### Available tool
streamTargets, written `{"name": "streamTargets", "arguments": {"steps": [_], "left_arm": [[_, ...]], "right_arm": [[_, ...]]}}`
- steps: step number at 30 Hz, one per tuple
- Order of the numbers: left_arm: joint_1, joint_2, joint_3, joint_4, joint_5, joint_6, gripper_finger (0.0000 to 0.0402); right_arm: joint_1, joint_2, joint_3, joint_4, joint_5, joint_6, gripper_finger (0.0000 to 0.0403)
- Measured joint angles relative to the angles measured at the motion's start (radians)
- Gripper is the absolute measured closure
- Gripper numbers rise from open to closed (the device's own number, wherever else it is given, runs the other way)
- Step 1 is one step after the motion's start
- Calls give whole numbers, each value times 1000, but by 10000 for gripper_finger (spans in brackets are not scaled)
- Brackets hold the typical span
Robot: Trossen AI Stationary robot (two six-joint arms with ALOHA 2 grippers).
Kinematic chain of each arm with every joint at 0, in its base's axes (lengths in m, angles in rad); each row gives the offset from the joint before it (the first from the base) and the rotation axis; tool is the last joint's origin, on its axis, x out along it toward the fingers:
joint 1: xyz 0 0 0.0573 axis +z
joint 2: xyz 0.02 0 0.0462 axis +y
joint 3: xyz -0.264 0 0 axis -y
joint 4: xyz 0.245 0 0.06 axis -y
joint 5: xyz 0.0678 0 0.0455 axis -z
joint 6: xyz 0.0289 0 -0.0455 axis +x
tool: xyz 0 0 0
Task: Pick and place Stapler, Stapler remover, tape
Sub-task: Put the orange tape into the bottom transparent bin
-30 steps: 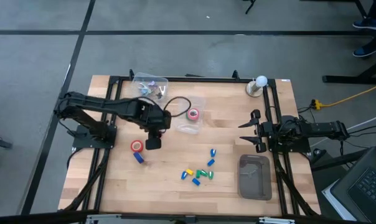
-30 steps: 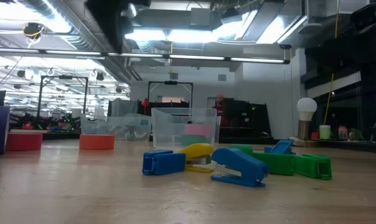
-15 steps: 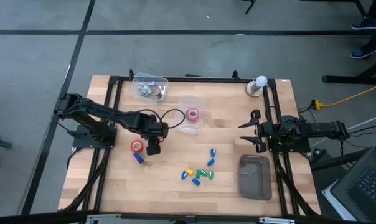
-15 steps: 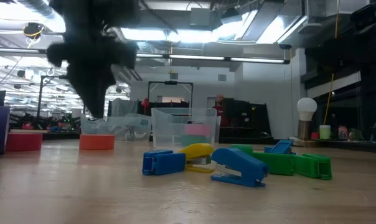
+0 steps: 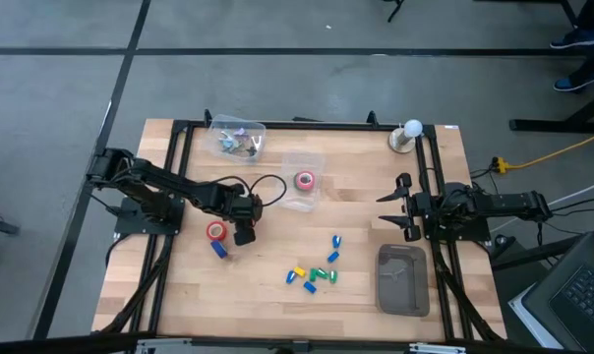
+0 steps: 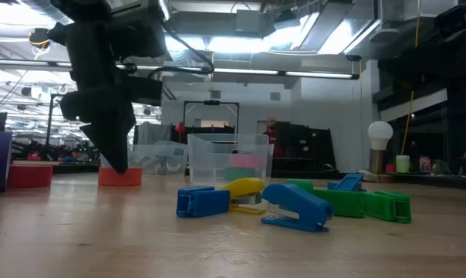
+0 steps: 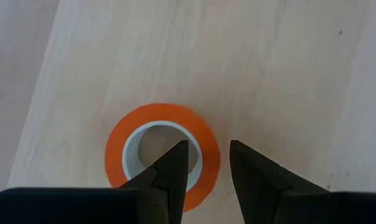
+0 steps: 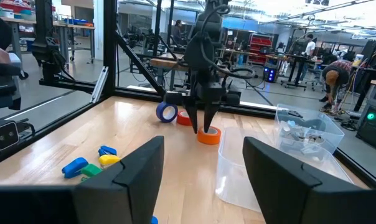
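An orange tape roll [image 7: 157,113] lies flat on the table, also seen in the low view [image 6: 119,177] and the right wrist view [image 8: 208,135]. My left gripper [image 7: 208,149] is open and points down just over it [image 6: 119,161]. One finger is above the roll's pale centre, the other outside its wall. In the high view the gripper [image 5: 243,234] hides this roll. A red roll [image 5: 216,231] and a blue roll [image 8: 166,112] lie beside it. Another roll [image 5: 304,181] sits in a clear box. Small staplers [image 5: 312,275] lie in a cluster. My right gripper [image 5: 387,208] waits open at the table's right side. My left gripper comes at the orange tape roll from above, its fingers on either side of the ring's wall [image 7: 210,163]. I cannot tell whether the fingertips touch the roll.
A clear box of small metal pieces [image 5: 236,138] stands near the far edge. A grey tray [image 5: 403,280] lies at the near right. A white bulb on a stand [image 5: 408,133] is at the far right corner. Bare wood lies between the rolls and the staplers.
My left gripper has come down from high above the table onto the orange tape roll, staying pointed down. The rolls, the staplers and my right arm have kept still.
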Motion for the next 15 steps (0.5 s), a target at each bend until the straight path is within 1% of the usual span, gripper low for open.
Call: {"name": "streamTargets", "arguments": {"steps": [5,10,12,15], "left_arm": [[0,52,0,14,0,-3,288],[0,93,4,19,4,-49,291],[0,94,3,23,12,-49,303],[0,84,2,26,17,-49,332]], "right_arm": [[0,0,0,0,0,0,178],[0,0,0,0,0,0,178],[0,0,0,0,0,0,178],[0,0,0,0,0,0,178]]}}
